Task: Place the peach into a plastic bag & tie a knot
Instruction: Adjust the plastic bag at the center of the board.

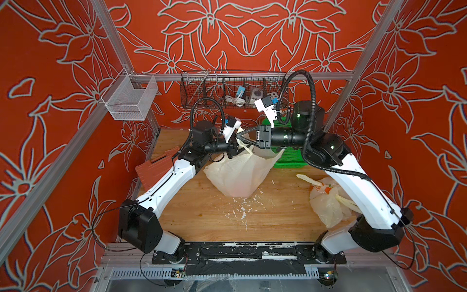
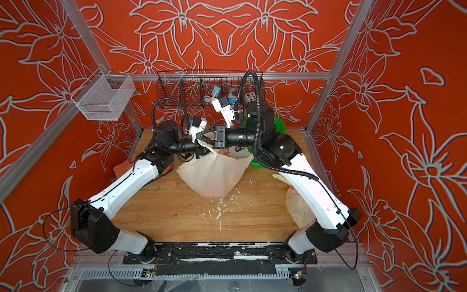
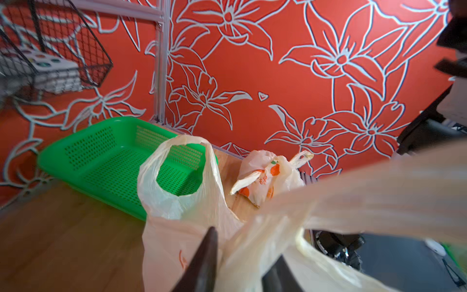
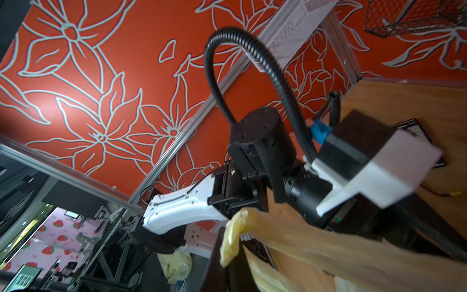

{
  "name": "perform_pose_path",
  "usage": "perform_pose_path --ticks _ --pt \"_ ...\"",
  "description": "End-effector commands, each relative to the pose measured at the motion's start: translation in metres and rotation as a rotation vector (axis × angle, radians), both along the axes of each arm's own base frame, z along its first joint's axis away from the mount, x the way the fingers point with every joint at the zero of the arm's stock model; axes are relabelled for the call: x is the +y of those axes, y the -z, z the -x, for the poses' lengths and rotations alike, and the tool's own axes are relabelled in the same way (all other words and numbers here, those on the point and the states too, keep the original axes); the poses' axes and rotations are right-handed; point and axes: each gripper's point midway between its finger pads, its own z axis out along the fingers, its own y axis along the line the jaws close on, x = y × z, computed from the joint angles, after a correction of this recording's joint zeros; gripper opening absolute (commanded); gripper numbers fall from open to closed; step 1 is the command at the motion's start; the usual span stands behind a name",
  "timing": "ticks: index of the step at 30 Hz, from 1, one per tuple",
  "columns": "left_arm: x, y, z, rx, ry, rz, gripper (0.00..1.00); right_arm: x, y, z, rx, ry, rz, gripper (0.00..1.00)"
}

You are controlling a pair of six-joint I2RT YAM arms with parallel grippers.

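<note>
A cream plastic bag (image 1: 235,174) (image 2: 212,174) stands open mid-table. My right gripper (image 1: 237,137) (image 4: 230,236) is shut on one of its handles (image 4: 328,247) and holds it up taut above the bag. The other handle stands as a free upright loop (image 3: 209,172). My left gripper (image 1: 236,149) (image 3: 246,242) sits just under the right one, fingers apart, with the stretched plastic running between them. The peach is hidden; only a pinkish tint shows through the bag's lower wall. No knot is in view on this bag.
A green perforated basket (image 1: 290,156) (image 3: 101,156) sits behind the bag at the back right. A second bag (image 1: 328,202) (image 3: 265,177) with orange print lies under the right arm. A red-brown board (image 1: 154,166) lies at the left, and a wire basket (image 1: 227,93) hangs behind.
</note>
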Motion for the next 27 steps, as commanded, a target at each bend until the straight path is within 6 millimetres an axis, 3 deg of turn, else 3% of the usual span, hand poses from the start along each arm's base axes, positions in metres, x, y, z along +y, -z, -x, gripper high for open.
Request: perform_pose_path --ticks 1,5,8,10,14,20,27 --pt "0.018 0.014 0.004 0.033 -0.049 -0.016 0.55 -0.004 -0.013 -0.036 -0.099 0.176 -0.029 0.00" --pt "0.060 -0.009 0.011 -0.001 -0.148 0.002 0.74 -0.005 0.011 -0.055 -0.061 0.216 0.037 0.00" --pt "0.072 -0.019 0.025 -0.039 -0.159 -0.046 0.80 -0.003 0.024 -0.063 -0.017 0.215 0.039 0.00" --pt "0.078 -0.021 0.033 -0.060 -0.170 -0.082 0.84 -0.001 0.023 -0.067 0.000 0.204 0.027 0.00" --pt "0.101 -0.020 0.029 -0.091 -0.260 -0.141 0.92 -0.002 0.019 -0.069 0.009 0.190 0.012 0.00" --pt "0.088 -0.048 0.035 -0.111 -0.159 -0.045 1.00 0.004 0.019 -0.069 0.040 0.156 -0.012 0.00" --pt "0.071 -0.051 0.016 -0.246 -0.240 -0.061 1.00 0.010 0.013 -0.064 0.054 0.128 -0.042 0.00"
